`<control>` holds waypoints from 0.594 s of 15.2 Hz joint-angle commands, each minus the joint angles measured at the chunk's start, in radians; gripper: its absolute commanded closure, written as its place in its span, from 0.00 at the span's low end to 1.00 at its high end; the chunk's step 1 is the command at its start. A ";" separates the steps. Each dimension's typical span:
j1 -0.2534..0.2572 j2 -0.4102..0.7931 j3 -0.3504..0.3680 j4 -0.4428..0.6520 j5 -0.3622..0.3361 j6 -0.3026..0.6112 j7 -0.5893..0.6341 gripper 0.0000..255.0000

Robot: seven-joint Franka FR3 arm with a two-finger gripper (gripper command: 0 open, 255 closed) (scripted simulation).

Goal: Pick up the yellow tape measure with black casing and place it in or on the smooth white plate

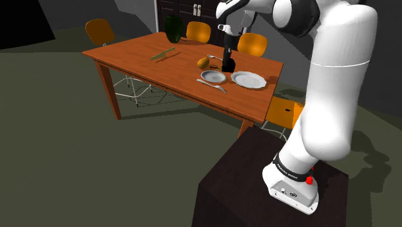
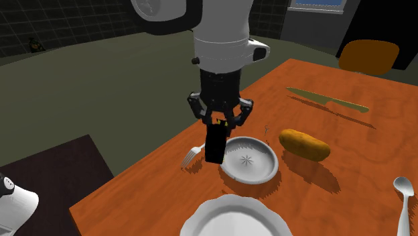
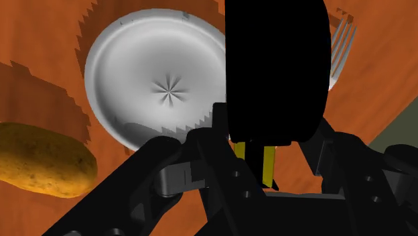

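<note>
My gripper (image 2: 220,123) is shut on the tape measure (image 2: 215,143), a black casing hanging below the fingers above the table. In the wrist view the black casing (image 3: 274,67) is clasped between the fingers and a short yellow tape strip (image 3: 269,164) shows at its base. It hovers beside the rim of a small round grey-white plate (image 2: 265,173) with a star mark at its centre, which also shows under the gripper (image 3: 264,144) in the wrist view (image 3: 107,60). A larger white plate (image 2: 228,218) lies nearer the stand. From the shoulder view the tape measure (image 1: 228,63) hangs just behind both plates.
A potato (image 2: 305,143) lies beside the small plate, a fork (image 2: 192,155) by the table edge under the gripper, a spoon (image 2: 404,194) at the second exterior view's right, and a knife (image 2: 328,100) farther off. Orange chairs (image 1: 100,30) surround the wooden table (image 1: 129,55).
</note>
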 commanded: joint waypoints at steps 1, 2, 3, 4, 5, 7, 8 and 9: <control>-0.062 0.104 0.028 0.127 0.067 -0.051 -0.027 1.00; -0.095 0.150 0.043 0.193 0.091 -0.079 -0.033 1.00; -0.128 0.196 0.057 0.263 0.113 -0.109 -0.035 1.00; -0.163 0.243 0.071 0.337 0.133 -0.139 -0.035 1.00; -0.199 0.291 0.086 0.416 0.152 -0.172 -0.032 1.00; -0.236 0.342 0.104 0.491 0.170 -0.194 -0.027 1.00; -0.235 0.344 0.106 0.481 0.172 -0.183 -0.030 1.00; -0.233 0.346 0.107 0.471 0.175 -0.171 -0.033 1.00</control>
